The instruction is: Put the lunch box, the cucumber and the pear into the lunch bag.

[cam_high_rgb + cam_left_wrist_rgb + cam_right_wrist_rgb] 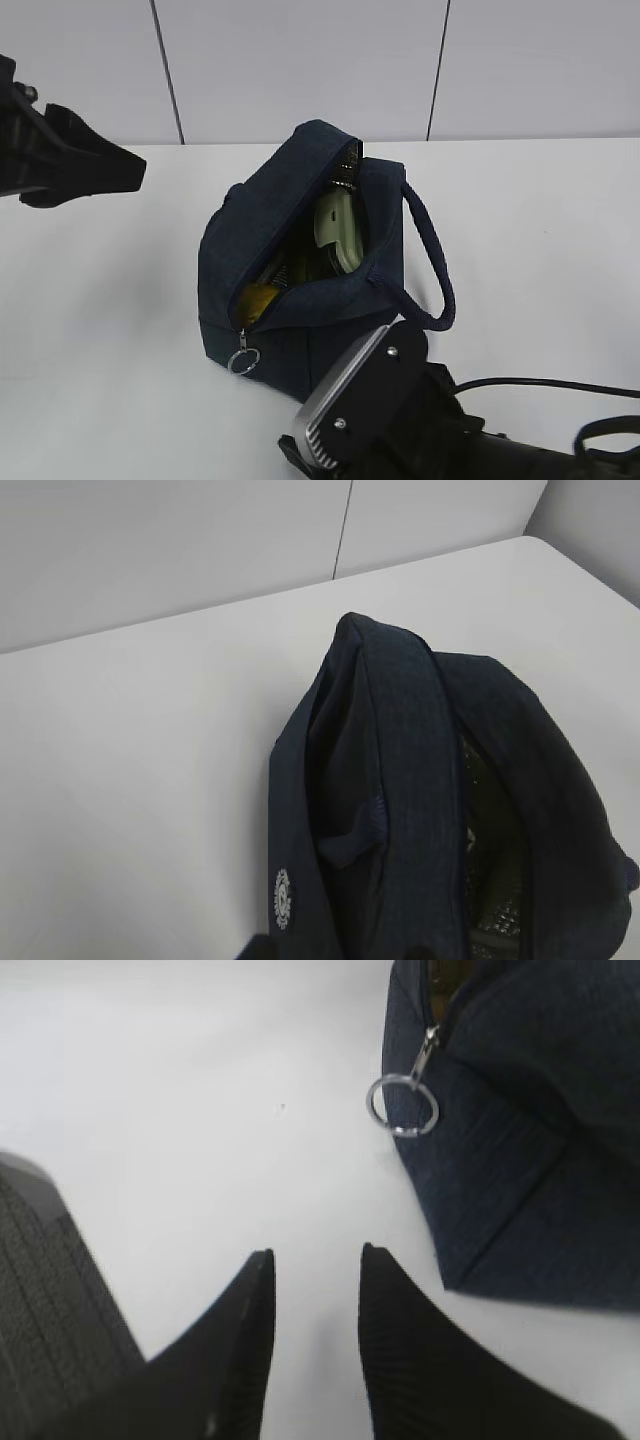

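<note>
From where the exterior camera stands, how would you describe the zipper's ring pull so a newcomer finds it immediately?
Find the dark navy lunch bag standing open in the middle of the white table. Follow its zipper down to the front lower corner. There hangs the ring pull, a small silvery metal circle, the only shiny ring on the dark fabric.

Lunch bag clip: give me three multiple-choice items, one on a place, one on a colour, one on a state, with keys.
1. Where does the ring pull hang?
A. at the lower front end of the zipper
B. on a handle
C. on the table

2. What colour is the lunch bag?
A. red
B. dark navy
C. silver

3. The right tool is:
A. shut on the ring pull
B. open, holding nothing
C. inside the bag

Key: A, the ring dangles at the front corner; B, the fabric is navy; B, bare table shows between its fingers.
</note>
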Controlling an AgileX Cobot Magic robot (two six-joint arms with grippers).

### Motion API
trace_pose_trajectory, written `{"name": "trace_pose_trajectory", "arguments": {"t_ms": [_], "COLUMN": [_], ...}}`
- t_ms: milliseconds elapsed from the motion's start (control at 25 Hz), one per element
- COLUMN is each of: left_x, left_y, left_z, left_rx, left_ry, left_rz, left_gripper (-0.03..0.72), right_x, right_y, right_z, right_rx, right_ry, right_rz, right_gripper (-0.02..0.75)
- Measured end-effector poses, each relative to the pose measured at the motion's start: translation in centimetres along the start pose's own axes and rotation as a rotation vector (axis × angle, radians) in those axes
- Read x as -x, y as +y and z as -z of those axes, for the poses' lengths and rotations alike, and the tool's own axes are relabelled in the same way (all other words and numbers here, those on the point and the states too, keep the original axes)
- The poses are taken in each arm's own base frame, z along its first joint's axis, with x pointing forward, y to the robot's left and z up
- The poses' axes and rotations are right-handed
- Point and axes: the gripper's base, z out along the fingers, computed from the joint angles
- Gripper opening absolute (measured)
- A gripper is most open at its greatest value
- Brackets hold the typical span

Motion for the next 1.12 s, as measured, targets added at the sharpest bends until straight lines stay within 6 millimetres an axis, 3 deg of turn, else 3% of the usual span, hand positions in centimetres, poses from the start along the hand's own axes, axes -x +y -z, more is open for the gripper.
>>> {"name": "trace_pose_trajectory", "arguments": {"t_ms": [120, 440, 800, 1120], "left_x": [0.0, 0.0, 0.0, 0.0], "left_y": [0.0, 0.0, 0.0, 0.0], "left_z": [0.0, 0.0, 0.0, 0.0], "left_rx": [0.0, 0.0, 0.0, 0.0], "left_ry": [0.0, 0.0, 0.0, 0.0], "left_rz": [0.0, 0.0, 0.0, 0.0], "left_gripper": [0.246, 0.246, 0.246, 0.246], "right_x": [0.1, 0.9, 1.0, 0.8], "right_y": [0.0, 0.1, 0.1, 0.0], "right_z": [-1.8, -5.3, -8.2, -8.7], "right_rx": [-0.03, -0.071, -0.13, -0.157], "right_ry": [-0.06, -0.105, -0.059, -0.039], "right_rz": [-0.002, -0.101, -0.21, -0.256], "right_gripper": [0.255, 0.391, 0.407, 0.41]}}
